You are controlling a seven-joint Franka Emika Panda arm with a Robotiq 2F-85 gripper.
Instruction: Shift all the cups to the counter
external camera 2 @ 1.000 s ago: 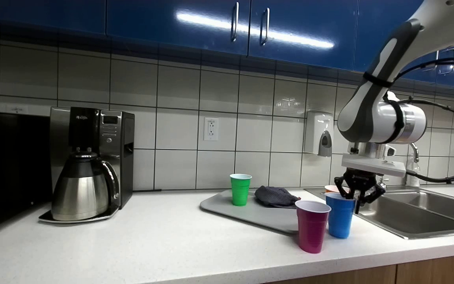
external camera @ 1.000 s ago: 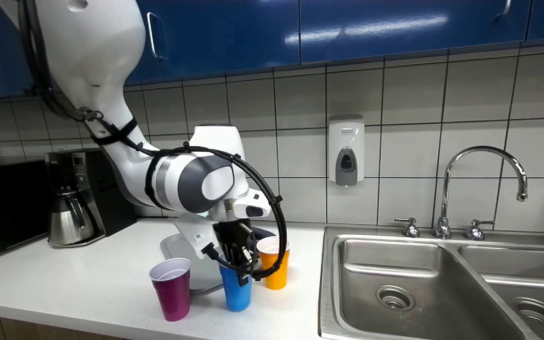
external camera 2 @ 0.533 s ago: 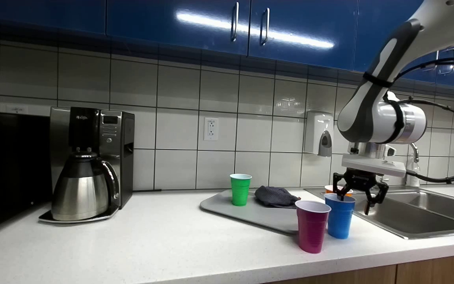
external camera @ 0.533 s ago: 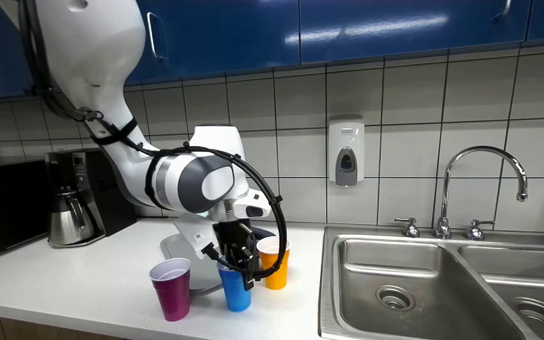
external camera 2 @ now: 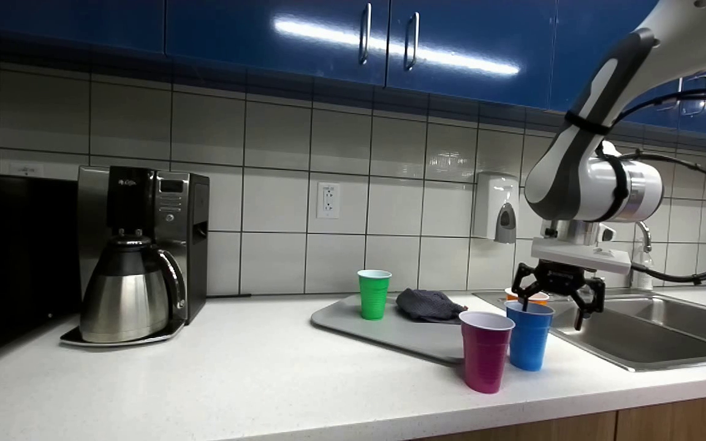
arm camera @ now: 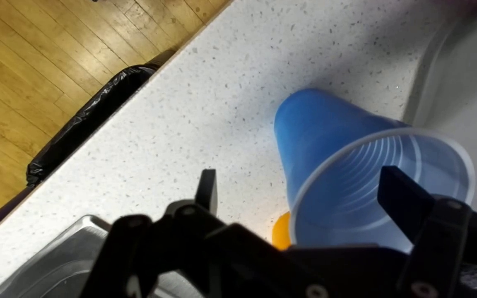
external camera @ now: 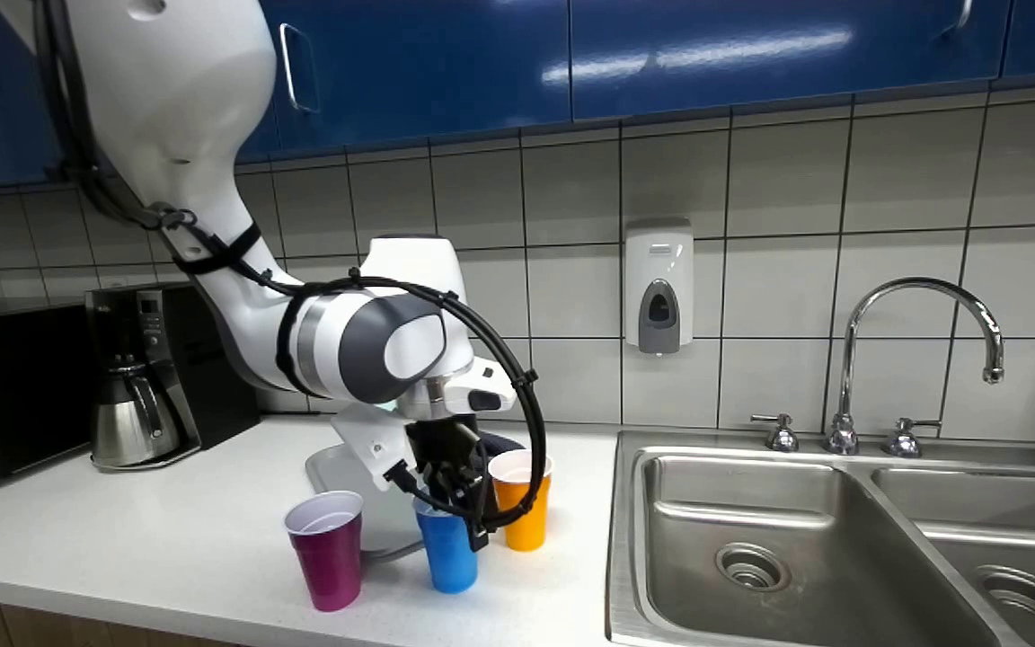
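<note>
The blue cup (external camera: pixel 451 559) (external camera 2: pixel 528 343) (arm camera: pixel 311 120) stands upright on the counter (external camera 2: pixel 206 380) (arm camera: pixel 160 145). Over its rim my gripper (external camera 2: pixel 552 315) (arm camera: pixel 298 173) stands open, one finger (arm camera: pixel 402 194) inside the cup mouth and the other outside, apart from its wall. The magenta-purple cup (external camera: pixel 329 568) (external camera 2: pixel 486 358) is upright on the counter beside it. Behind, the orange cup (external camera: pixel 517 499) (arm camera: pixel 280 234) also rests on the counter, mostly hidden in the wrist view. On the grey tray sits the green cup (external camera 2: pixel 374 297).
The grey tray (external camera 2: pixel 383 334) also bears a dark cloth (external camera 2: pixel 428 305). A steel double sink (external camera: pixel 751 521) lies close by the orange cup. The coffee pot (external camera 2: pixel 126 300) stands at the counter's far end. A black bin bag (arm camera: pixel 93 111) hangs below the counter edge.
The gripper has spread its fingers wide, the outer one swinging away from the blue cup. The arm and the cups have hardly moved.
</note>
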